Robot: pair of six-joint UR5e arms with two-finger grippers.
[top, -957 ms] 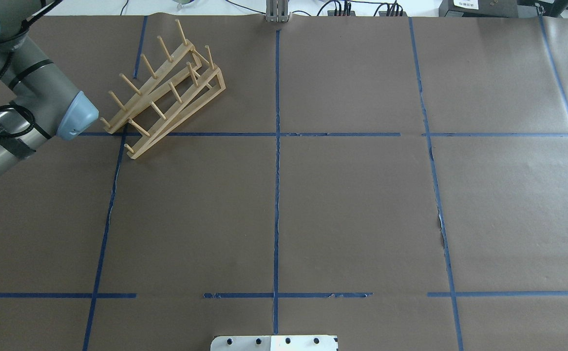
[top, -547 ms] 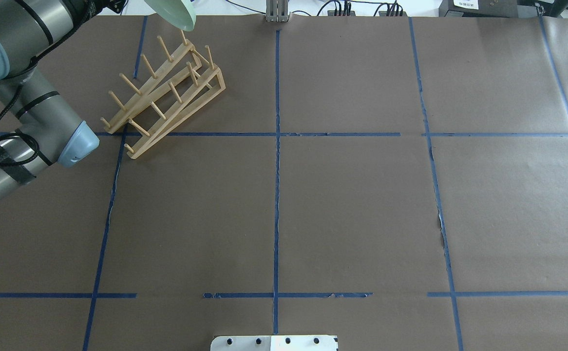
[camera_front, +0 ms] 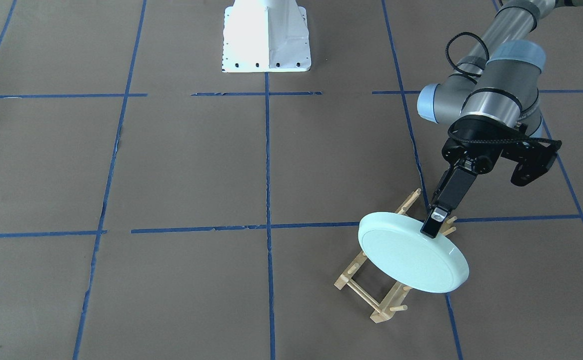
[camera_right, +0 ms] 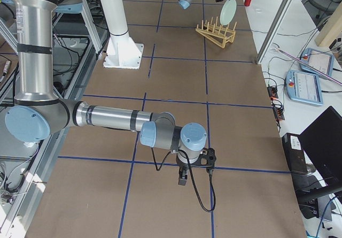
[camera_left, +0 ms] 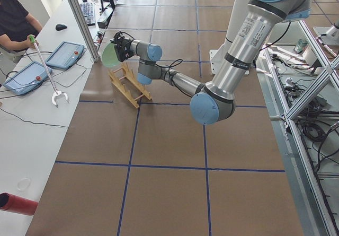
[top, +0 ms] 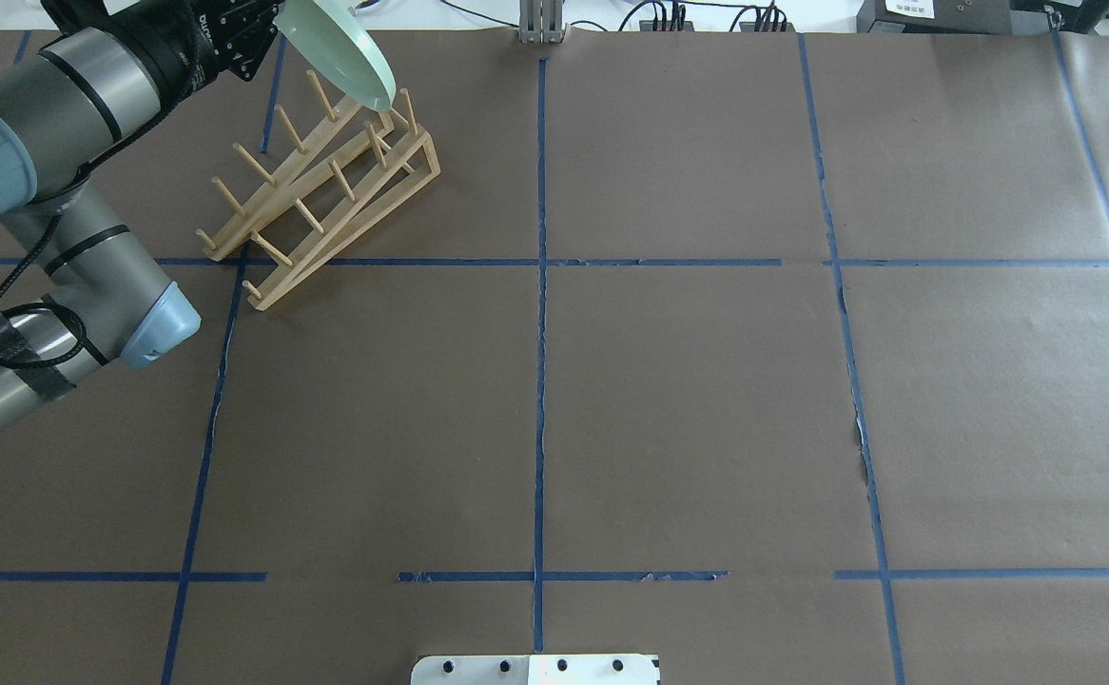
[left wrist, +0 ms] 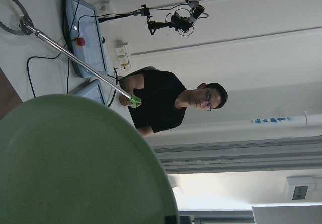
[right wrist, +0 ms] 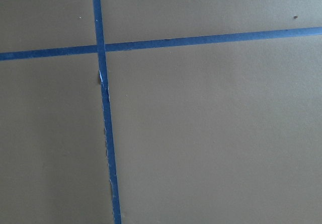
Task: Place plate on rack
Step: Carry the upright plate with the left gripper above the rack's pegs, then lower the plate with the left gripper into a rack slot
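Note:
My left gripper (camera_front: 434,225) is shut on the rim of the pale mint-green plate (camera_front: 411,257). It holds the plate tilted on edge just above the far end of the light wooden rack (camera_front: 376,305). In the overhead view the plate (top: 336,48) hangs over the top pegs of the rack (top: 326,200), and I cannot tell if they touch. The plate (left wrist: 75,168) fills the lower left of the left wrist view. My right gripper (camera_right: 183,179) hangs low over bare paper far from the rack; I cannot tell if it is open or shut.
Brown paper with blue tape lines covers the table. The white robot base (camera_front: 266,40) stands at the near middle edge. An operator (camera_left: 13,24) with a grabber stick (camera_left: 45,69) sits beyond the far edge, next to tablets (camera_left: 66,54).
My left arm has swung in from the left edge, carrying the plate into view and down toward the rack's far end. The rack has not moved.

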